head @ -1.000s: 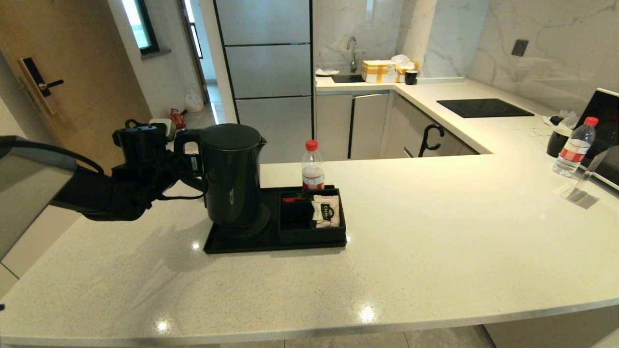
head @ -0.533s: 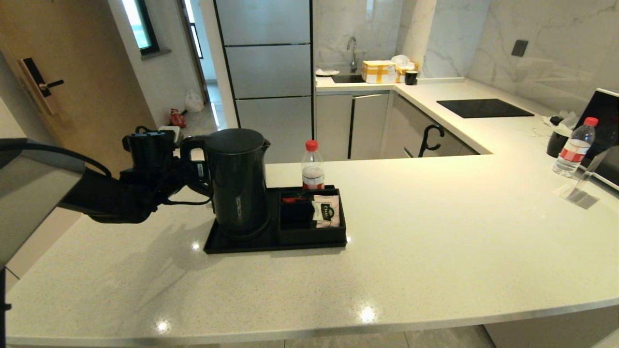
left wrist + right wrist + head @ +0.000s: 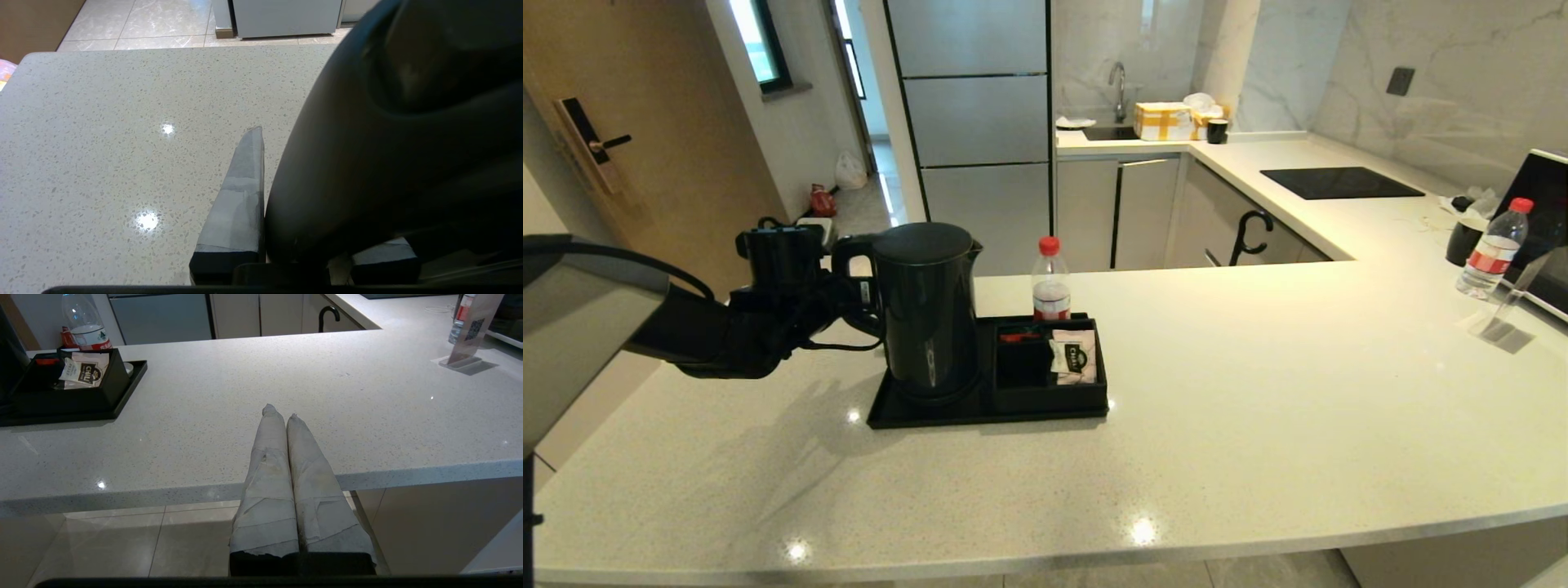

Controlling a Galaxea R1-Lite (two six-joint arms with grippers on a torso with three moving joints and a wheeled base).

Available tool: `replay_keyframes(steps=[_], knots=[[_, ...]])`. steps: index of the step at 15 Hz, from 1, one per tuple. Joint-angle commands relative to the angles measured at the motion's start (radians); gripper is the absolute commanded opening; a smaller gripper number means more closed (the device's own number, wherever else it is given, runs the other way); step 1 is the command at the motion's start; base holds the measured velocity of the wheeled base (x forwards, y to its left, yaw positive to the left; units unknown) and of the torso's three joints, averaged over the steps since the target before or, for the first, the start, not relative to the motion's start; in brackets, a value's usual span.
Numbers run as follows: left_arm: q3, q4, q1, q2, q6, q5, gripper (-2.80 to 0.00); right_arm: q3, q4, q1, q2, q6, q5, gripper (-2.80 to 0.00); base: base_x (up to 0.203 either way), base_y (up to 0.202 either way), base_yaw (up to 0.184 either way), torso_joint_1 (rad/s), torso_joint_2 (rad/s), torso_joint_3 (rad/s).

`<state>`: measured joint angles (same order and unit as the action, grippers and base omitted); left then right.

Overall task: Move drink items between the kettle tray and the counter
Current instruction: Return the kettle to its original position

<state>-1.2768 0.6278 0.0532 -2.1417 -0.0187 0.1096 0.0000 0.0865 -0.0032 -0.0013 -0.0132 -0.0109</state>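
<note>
My left jaws (image 3: 849, 282) clamp the kettle (image 3: 927, 310) by its handle; it stands upright on the tray (image 3: 890, 416) on the worktop (image 3: 1258, 408). The sachet (image 3: 1074, 357) leans in a tray compartment. My right jaws (image 3: 282, 412) are pressed together, off the worktop's edge.

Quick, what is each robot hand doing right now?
Left gripper: shut on the kettle handle, with the kettle on the kettle tray.
Right gripper: shut, holding nothing, hanging near the counter edge.
</note>
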Motion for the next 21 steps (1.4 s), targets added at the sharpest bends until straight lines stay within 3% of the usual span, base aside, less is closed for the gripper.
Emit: replay_keyframes(steps=[1,10,11,21], knots=[[0.012,0.005,0.008,0.006,-0.001,0.002,-2.80,0.032,0.001,0.000,0.001,-0.001,0.000,-2.80,0.000,0.000,0.000,0.000,0.00,0.000],[0.077,0.015,0.006,0.012,0.003,0.007,-2.80,0.032,0.001,0.000,0.001,-0.001,0.000,-2.80,0.000,0.000,0.000,0.000,0.00,0.000],[0.084,0.015,0.005,0.016,0.004,0.006,0.00,0.032,0.001,0.000,0.001,-0.001,0.000,-2.80,0.000,0.000,0.000,0.000,0.00,0.000],[0.166,0.073,0.005,0.063,0.004,0.006,0.00,0.032,0.001,0.000,0.001,-0.001,0.000,-2.80,0.000,0.000,0.000,0.000,0.00,0.000]])
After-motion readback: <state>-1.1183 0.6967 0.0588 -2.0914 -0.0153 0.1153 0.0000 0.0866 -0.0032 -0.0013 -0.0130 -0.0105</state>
